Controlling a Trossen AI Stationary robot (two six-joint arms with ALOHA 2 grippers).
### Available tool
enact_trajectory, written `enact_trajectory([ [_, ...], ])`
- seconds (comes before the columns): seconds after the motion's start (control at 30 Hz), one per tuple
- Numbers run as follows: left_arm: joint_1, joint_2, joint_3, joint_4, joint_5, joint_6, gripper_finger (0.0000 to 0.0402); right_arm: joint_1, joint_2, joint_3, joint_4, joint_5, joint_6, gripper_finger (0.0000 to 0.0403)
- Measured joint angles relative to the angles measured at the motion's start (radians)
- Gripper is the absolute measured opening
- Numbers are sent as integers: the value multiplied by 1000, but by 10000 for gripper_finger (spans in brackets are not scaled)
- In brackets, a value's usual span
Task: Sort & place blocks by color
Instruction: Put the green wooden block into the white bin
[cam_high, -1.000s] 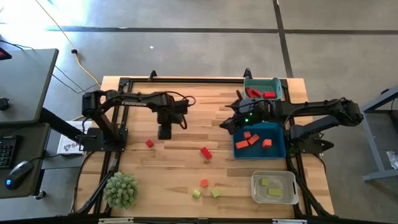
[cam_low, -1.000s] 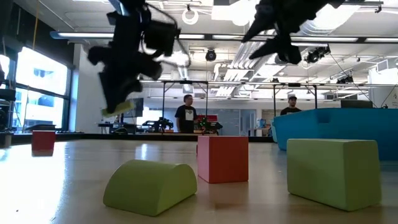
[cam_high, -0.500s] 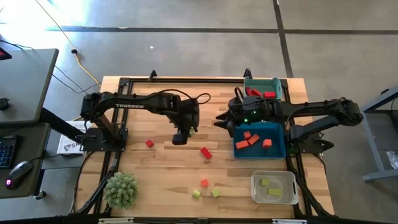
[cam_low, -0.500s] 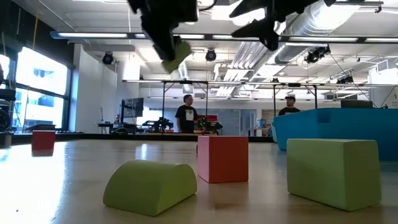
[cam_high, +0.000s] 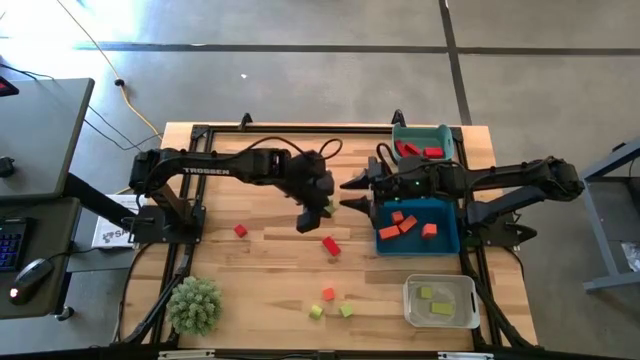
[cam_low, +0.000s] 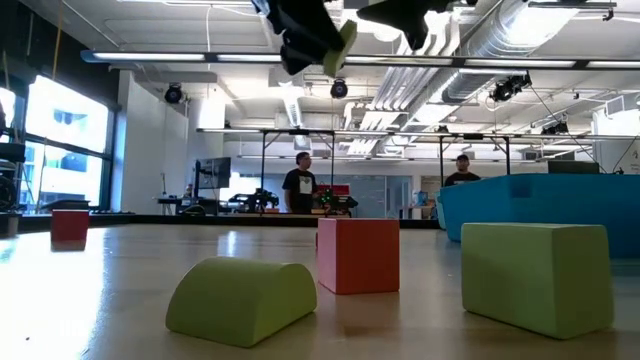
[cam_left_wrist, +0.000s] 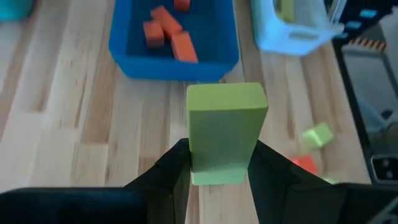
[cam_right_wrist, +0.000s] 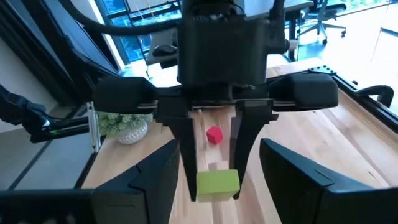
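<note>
My left gripper (cam_left_wrist: 217, 163), clamped on a green block (cam_left_wrist: 225, 130), had swung from mid-table toward my open right gripper (cam_high: 357, 194) by the blue bin (cam_high: 440, 240) — a handover looked likely.

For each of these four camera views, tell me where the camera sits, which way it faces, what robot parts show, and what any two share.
High: overhead, straight down on the table; both arms show.
Low: tabletop height, level into the room; grippers overhead.
Left wrist: on the left arm, past the left gripper at the green block and blue bin.
Right wrist: on the right arm, past the open right gripper toward the left gripper.
Shared: the wrist views both show the held green block.
</note>
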Motion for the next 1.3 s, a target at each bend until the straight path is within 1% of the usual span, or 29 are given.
enact_trajectory([
  [0.27,0,0,0,82,-2,-33,103,0,0,0,-2,-2,0,211],
  [0.6,0,0,0,201,-2,-38,103,0,0,0,-3,-5,3,211],
  [0.93,1,0,0,251,-6,-37,106,0,0,0,-26,-5,4,209],
  [1.03,1,0,0,259,-6,-37,109,0,-2,1,-28,-4,8,195],
  [1.1,1,0,0,259,-9,-37,110,0,-2,1,-30,-5,10,175],
  [1.23,1,0,-1,264,-11,-40,111,0,-3,2,-37,-2,11,121],
  [1.3,1,1,-2,271,-10,-41,111,0,-4,3,-49,-2,22,110],
])
